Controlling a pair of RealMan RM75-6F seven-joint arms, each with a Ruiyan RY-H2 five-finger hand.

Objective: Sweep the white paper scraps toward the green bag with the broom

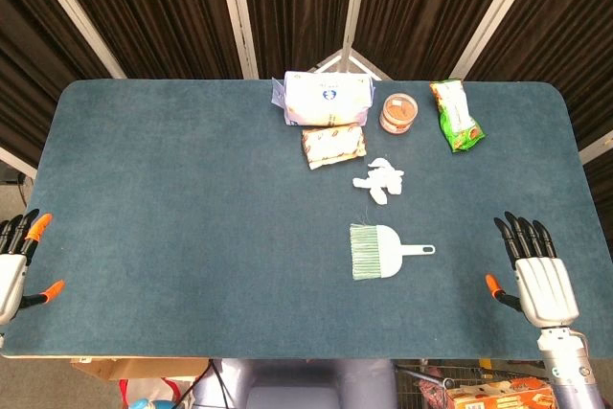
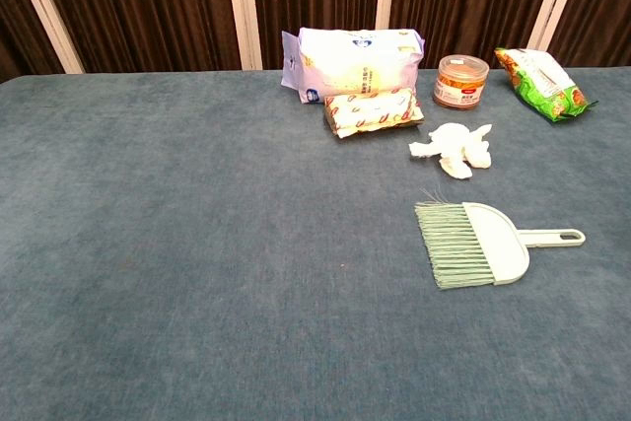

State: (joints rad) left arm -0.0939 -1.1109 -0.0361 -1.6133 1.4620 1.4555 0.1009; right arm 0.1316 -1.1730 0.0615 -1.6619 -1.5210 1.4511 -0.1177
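Observation:
White paper scraps (image 1: 379, 178) (image 2: 454, 148) lie bunched right of the table's centre. Just nearer to me, a pale green hand broom (image 1: 378, 253) (image 2: 476, 242) lies flat, bristles to the left and handle to the right. The green bag (image 1: 455, 115) (image 2: 541, 82) rests at the far right. My right hand (image 1: 536, 273) hovers open above the near right edge, well right of the broom handle. At the near left edge my left hand (image 1: 14, 256) hovers open, holding nothing. Neither hand shows in the chest view.
A white-blue pack (image 1: 324, 98) (image 2: 355, 62), a small patterned packet (image 1: 333, 145) (image 2: 373, 111) and a round tub (image 1: 398, 112) (image 2: 461, 80) stand behind the scraps. Boxes (image 1: 498, 395) sit on the floor below the near edge.

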